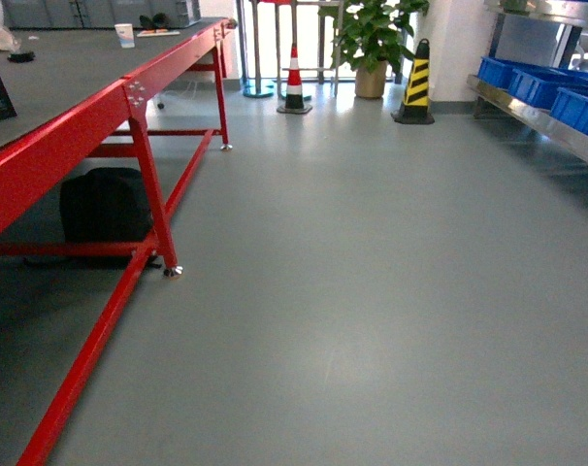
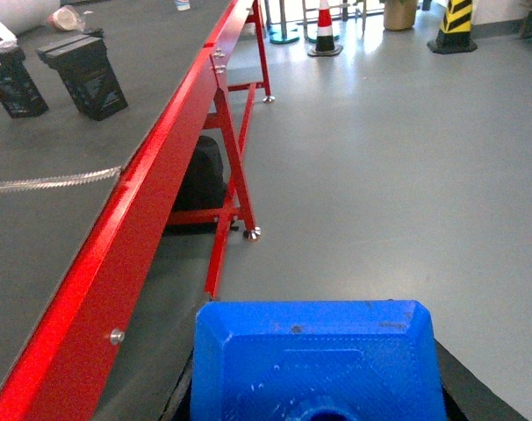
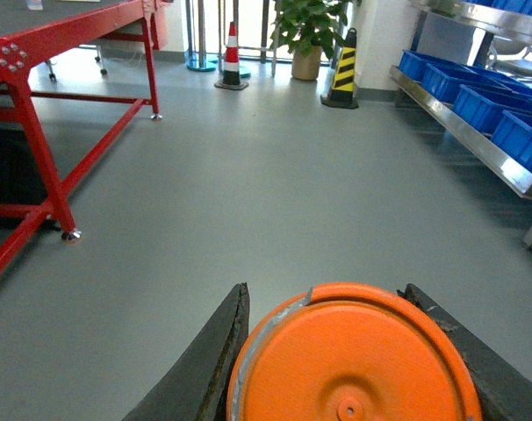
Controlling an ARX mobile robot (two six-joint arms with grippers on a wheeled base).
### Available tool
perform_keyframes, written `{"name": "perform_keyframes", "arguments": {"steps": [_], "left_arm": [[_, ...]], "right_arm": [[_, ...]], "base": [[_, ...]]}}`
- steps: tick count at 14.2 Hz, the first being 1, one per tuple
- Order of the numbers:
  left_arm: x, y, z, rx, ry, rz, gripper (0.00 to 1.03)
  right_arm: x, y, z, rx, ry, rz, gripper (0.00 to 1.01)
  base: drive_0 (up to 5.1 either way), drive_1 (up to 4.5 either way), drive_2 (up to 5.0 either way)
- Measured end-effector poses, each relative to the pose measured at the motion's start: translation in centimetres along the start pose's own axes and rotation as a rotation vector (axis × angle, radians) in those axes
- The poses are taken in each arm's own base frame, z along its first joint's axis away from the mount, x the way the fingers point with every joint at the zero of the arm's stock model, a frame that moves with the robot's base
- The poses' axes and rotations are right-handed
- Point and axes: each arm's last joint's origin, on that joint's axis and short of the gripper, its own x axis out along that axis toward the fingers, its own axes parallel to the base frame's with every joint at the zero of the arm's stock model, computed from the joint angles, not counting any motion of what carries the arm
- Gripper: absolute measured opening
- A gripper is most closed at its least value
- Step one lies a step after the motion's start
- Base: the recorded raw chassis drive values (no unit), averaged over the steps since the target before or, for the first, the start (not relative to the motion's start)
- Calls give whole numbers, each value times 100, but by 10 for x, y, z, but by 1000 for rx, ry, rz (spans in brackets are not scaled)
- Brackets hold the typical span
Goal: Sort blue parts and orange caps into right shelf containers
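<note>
My head view shows neither hand. On the left wrist view, the blue part (image 2: 317, 361) fills the bottom edge, clasped in the left hand (image 2: 317, 386), whose fingers are almost wholly hidden. The right hand (image 3: 349, 351) grips the orange cap (image 3: 349, 360) between dark fingers (image 3: 209, 364), cut off below. Blue containers (image 3: 477, 96) sit on the shelf (image 3: 463, 132) far right, partly cropped.

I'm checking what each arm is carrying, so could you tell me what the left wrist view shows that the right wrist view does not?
Only the left wrist view shows the blue part held close under the camera, plus the dark tabletop with two black crates.

Only the right wrist view shows the orange cap between the right gripper's dark fingers, and the shelf with its blue bins.

Both show the red table frame, grey floor and traffic cones.
</note>
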Motion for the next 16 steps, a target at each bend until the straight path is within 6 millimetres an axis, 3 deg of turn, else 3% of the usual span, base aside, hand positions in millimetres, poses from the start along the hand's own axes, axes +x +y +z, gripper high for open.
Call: {"name": "perform_keyframes", "arguments": {"steps": [16], "left_arm": [[0,0,0,0,-3,1,44]], "right_arm": [[0,0,0,0,-1,1,43]], "base": [[5,438,-429]]}}
